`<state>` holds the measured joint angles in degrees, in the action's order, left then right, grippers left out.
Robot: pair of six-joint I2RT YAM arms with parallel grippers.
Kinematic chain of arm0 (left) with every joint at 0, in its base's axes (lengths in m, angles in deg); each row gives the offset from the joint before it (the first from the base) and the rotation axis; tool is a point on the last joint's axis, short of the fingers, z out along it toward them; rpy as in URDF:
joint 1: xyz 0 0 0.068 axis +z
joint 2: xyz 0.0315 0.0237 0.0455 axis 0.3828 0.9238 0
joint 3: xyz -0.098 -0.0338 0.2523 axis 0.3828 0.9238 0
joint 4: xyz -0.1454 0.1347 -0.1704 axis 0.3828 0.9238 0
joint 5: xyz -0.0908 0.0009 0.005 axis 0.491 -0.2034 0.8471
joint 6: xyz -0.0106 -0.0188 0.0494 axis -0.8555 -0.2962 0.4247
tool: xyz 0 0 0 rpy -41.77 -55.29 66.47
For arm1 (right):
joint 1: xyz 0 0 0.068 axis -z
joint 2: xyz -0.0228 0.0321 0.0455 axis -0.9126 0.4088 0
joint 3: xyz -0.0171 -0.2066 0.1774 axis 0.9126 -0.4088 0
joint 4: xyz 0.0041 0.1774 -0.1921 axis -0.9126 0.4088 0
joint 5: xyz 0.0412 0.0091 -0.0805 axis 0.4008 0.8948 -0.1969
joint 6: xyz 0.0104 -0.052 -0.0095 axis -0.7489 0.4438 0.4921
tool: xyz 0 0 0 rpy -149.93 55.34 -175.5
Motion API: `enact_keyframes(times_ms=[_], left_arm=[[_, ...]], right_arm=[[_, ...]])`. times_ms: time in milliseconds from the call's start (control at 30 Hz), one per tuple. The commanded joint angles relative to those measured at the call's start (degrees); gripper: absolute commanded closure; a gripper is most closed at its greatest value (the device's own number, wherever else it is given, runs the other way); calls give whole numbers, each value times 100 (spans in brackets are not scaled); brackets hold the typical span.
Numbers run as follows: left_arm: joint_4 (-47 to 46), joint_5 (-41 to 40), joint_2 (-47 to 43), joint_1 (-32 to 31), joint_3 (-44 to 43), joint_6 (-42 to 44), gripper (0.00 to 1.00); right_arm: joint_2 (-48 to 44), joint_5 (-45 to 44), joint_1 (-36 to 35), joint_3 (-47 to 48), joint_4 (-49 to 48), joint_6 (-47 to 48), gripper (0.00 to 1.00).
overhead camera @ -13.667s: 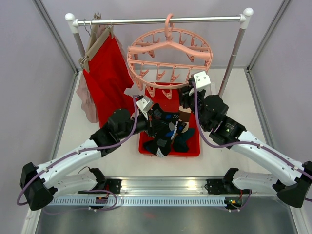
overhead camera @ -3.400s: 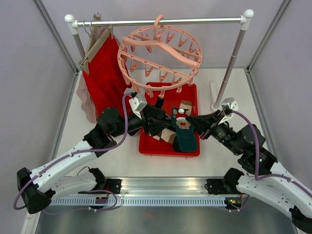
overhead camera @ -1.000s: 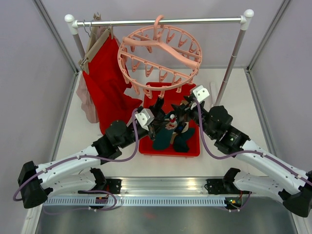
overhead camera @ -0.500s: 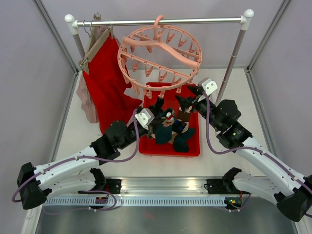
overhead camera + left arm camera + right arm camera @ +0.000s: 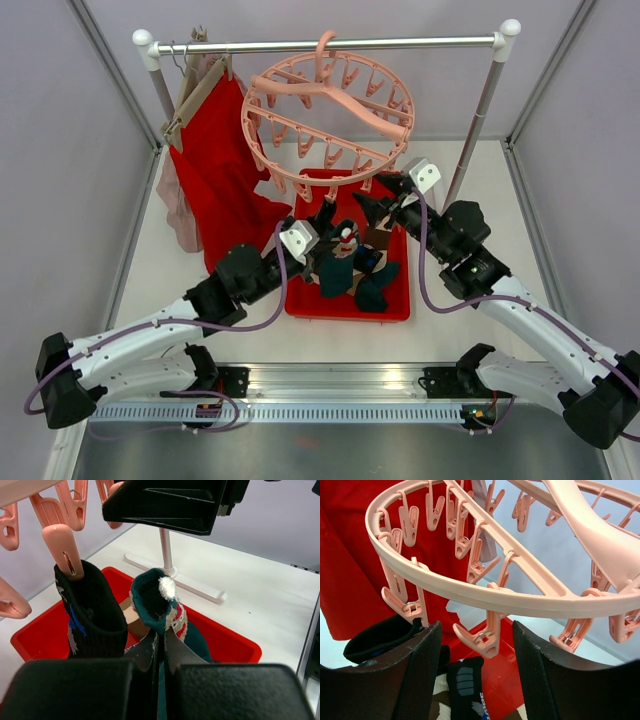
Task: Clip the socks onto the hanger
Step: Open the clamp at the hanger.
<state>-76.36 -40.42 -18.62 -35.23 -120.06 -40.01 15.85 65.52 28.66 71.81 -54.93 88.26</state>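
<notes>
The pale-pink ring hanger (image 5: 330,105) hangs by its hook from the metal rail (image 5: 320,44), its rows of pegs dangling over the far end of the red tray (image 5: 395,305) on the white surface (image 5: 470,300). One black sock (image 5: 92,612) already hangs by its cuff from a peg (image 5: 62,547) at the near rim of the ring. Just beside it, the left fingers (image 5: 175,652) are pressed fully together on a dark teal sock (image 5: 157,602) with a red-and-white figure pattern. They pinch it below the cuff, so that the cuff stands up above the fingertips while the rest of it trails down into the tray. The cuff is near the pegs but not touching any that can be seen. The right fingers (image 5: 420,675) come in from the other side at the ring's near edge. They stand wide apart and hold nothing. One empty peg (image 5: 480,637) hangs in the gap between them, clear of both. More socks lie loose in the tray: a black one with white markings (image 5: 465,680), a second dark teal one (image 5: 375,290) and some beige ones (image 5: 378,238). At the left end of the rail a large red cloth (image 5: 215,165) hangs from a wooden hanger (image 5: 195,95).
</notes>
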Motion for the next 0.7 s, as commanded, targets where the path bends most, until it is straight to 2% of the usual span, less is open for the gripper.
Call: enact_keyframes(times_ms=[0, 133, 467, 667], left_arm=[[-58, -58, 74, -27, -311, 178, 98], [-93, -14, 153, -18, -381, 142, 98], [-382, -14, 443, -27, -469, 186, 98], [-690, -444, 733, -27, -513, 722, 98]], right_arm=[[-85, 182, 30, 100, -320, -25, 36], [-14, 235, 30, 241, -179, -8, 41], [-32, 200, 30, 382, 31, -104, 67], [12, 208, 30, 540, 242, -350, 81]])
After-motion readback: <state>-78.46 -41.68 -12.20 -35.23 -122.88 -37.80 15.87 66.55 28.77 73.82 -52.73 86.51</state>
